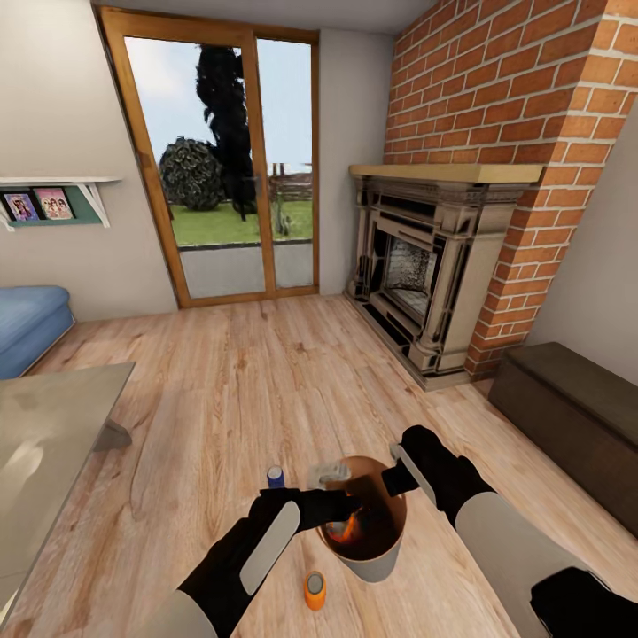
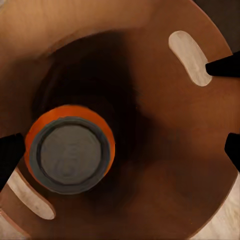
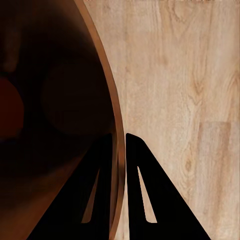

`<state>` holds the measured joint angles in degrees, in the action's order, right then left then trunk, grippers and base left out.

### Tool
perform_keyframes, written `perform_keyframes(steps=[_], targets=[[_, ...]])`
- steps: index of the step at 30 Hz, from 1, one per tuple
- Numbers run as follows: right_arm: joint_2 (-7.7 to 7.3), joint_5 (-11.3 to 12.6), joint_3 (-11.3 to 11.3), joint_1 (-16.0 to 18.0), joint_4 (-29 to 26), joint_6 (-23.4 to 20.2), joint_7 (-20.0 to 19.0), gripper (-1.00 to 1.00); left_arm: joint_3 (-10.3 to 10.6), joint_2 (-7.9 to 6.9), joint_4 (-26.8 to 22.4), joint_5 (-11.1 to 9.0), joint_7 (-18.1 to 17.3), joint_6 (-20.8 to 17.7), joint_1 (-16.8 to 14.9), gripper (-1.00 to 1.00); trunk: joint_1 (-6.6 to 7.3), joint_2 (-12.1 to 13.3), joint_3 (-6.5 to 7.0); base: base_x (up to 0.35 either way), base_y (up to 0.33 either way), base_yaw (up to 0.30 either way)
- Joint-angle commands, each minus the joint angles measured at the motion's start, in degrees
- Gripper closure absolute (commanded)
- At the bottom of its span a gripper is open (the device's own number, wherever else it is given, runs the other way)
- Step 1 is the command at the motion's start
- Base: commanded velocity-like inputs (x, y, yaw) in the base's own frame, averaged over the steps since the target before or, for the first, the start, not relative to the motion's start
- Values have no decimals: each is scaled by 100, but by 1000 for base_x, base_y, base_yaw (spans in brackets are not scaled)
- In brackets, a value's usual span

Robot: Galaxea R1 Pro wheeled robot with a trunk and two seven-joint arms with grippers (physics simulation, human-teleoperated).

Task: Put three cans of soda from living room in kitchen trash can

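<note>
Nearest on the wood-plank floor [image 1: 266, 372] stands an orange soda can [image 1: 315, 589], upright, just in front of the trash can [image 1: 377, 560] and apart from it. Beyond it, the left gripper [image 1: 341, 507] reaches over the bin's open mouth; its fingers are spread, holding nothing. Straight below them, inside the brown interior, a second orange can [image 2: 70, 152] is still dropping toward the bottom. At the bin's far right rim, the right gripper [image 3: 119, 150] pinches the thin wall [image 3: 116, 125] between its two fingers, one inside, one outside. Just left of the bin, behind the left arm, the dark blue can [image 1: 276, 477] stands on the floor. Farther off are the brick fireplace [image 1: 425, 275] and the wood-framed glass doors [image 1: 221, 159].
</note>
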<state>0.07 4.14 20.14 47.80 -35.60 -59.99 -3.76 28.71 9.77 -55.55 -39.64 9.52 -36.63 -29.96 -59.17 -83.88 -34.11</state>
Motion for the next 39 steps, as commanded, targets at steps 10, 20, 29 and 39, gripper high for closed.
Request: perform_keyframes(steps=[10, 20, 29, 39], targets=[[2, 78, -2, 10, 0, -1, -39, 100, 3, 8, 41, -1, 5, 31, -1, -100, 0, 0, 1, 0, 0, 0], [-84, 77, 4, 22, 12, -1, -35, 100, 3, -1, -43, 0, 26, 16, -1, -100, 0, 0, 1, 0, 0, 0], [-555, 83, 1, 82, 205, -1, -70, 100, 3, -20, -474, -6, 59, -55, 3, -100, 0, 0, 1, 0, 0, 0], [-782, 79, 0, 89, 555, -1, -79, 100, 1, -54, -1510, -34, 266, -604, 22, -100, 0, 0, 1, 0, 0, 0]])
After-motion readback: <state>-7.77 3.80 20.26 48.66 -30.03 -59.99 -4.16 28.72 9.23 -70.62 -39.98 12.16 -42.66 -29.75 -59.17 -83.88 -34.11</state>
